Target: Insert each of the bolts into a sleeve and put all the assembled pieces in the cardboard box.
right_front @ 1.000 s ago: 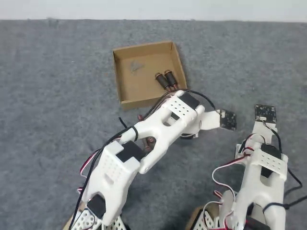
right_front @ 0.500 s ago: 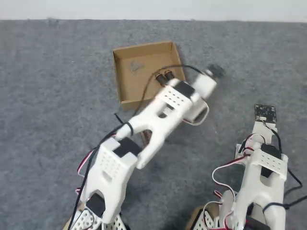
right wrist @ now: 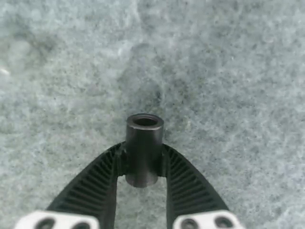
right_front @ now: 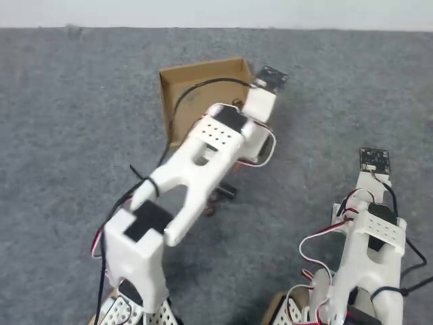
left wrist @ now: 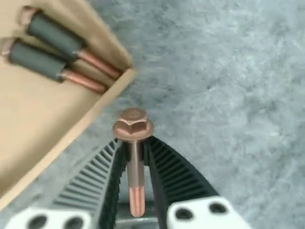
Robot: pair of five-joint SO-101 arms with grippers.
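Copper hex-head bolt (left wrist: pixel 135 167) sits clamped in left claw (left wrist: pixel 134 144), black tubular sleeve (right wrist: pixel 144 143) in right claw (right wrist: pixel 143 151).

I count two assembled pieces (left wrist: pixel 35 58) in the one cardboard box (left wrist: pixel 38 114), just ahead of the left gripper (left wrist: pixel 134 142). That gripper clamps one bolt (left wrist: pixel 133 125), the right gripper (right wrist: pixel 143 150) clamps one sleeve (right wrist: pixel 144 138), and one loose sleeve (right_front: pixel 229 191) lies behind the left gripper.

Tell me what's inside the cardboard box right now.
Two assembled bolt-and-sleeve pieces lie side by side in the cardboard box, near one corner. In the high view the left arm covers part of its floor, so anything there is hidden.
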